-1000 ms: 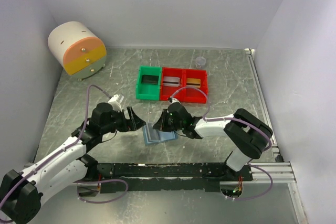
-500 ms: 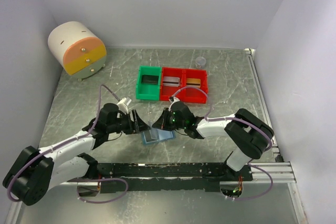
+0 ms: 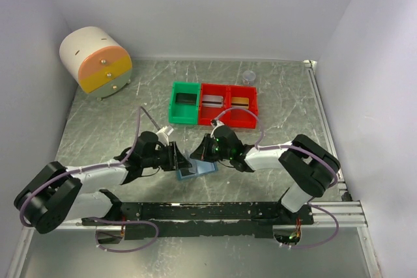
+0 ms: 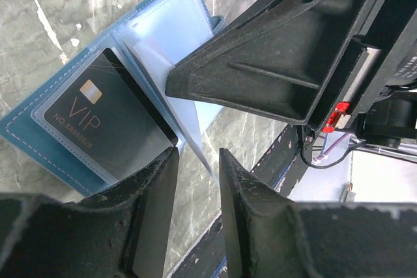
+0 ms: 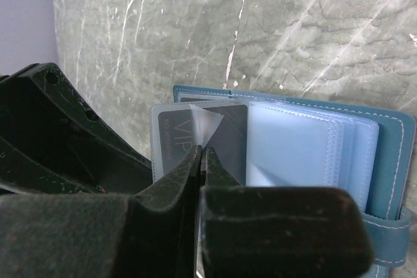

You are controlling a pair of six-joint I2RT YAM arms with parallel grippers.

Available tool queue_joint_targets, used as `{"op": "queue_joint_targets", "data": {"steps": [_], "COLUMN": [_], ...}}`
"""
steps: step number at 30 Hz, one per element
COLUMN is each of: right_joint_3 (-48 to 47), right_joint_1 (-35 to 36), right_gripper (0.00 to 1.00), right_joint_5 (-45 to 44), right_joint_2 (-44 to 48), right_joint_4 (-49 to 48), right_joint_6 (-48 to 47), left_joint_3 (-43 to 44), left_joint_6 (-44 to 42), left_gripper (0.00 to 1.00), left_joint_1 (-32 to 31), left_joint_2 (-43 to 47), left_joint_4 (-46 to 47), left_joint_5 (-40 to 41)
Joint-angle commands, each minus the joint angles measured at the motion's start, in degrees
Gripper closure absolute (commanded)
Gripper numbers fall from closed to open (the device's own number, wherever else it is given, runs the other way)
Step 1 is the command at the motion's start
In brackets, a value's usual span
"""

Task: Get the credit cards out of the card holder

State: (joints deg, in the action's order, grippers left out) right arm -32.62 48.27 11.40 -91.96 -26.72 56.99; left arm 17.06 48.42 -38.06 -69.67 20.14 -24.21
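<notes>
Two grippers crowd one card holder [image 5: 393, 161] edge: right gripper [image 5: 201, 152] pinching, left gripper [image 4: 199, 164] part-open.

The dark card [image 4: 107, 122], lying in a clear sleeve of the card holder [image 4: 26, 128], carries large pale letters "VIP" below a small gold chip square in the left wrist view. Under them runs one line of fine print that begins "NO", followed by digits that look like eights but are too small to read surely. In the right wrist view the same "VIP" shows only faintly through the sleeve.
</notes>
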Motion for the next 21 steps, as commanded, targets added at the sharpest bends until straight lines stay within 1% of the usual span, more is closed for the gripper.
{"op": "queue_joint_targets", "data": {"steps": [1, 3, 4, 6, 8, 10, 15, 19, 21], "right_joint_3": [0.5, 0.24, -0.05, -0.74, -1.77, -3.06, -5.46, -5.6, -5.2], "right_joint_1": [-0.63, -0.81, -0.94, -1.03, -1.08, -1.16, -1.23, -1.3, -1.28], "right_gripper": [1.0, 1.0, 0.98, 0.92, 0.89, 0.83, 0.7, 0.6, 0.57], "right_joint_5": [0.49, 0.59, 0.34, -0.11, -0.59, -2.37, -10.03, -17.01, -20.6], "right_joint_2": [1.49, 1.97, 2.34, 3.22, 3.95, 4.51, 7.91, 13.48, 17.06], "right_joint_4": [-0.85, -0.2, 0.5, 2.11, 4.31, 7.98, 19.27, 26.28, 29.54], "right_joint_6": [-0.15, -0.59, -0.78, -1.51, -2.56, -3.78, -6.46, -7.88, -8.12], "left_joint_3": [0.87, 1.22, 1.43, 1.72, 1.92, 2.24, 3.48, 5.09, 5.91], "left_joint_6": [1.01, 1.13, 1.14, 1.21, 1.47, 1.63, 1.77, 1.51, 1.33], "left_gripper": [0.59, 0.61, 0.6, 0.57, 0.54, 0.52, 0.47, 0.45, 0.44], "left_joint_1": [-0.67, -0.9, -1.06, -1.33, -1.63, -1.95, -3.24, -4.82, -5.8], "left_joint_2": [-1.83, -2.63, -2.92, -3.39, -4.02, -4.75, -6.51, -7.66, -8.24], "left_joint_4": [5.34, 5.76, 5.89, 6.44, 7.18, 7.79, 8.43, 7.87, 7.65], "left_joint_5": [1.17, 1.02, 1.02, 1.17, 1.27, 1.48, 2.35, 3.91, 4.82]}}
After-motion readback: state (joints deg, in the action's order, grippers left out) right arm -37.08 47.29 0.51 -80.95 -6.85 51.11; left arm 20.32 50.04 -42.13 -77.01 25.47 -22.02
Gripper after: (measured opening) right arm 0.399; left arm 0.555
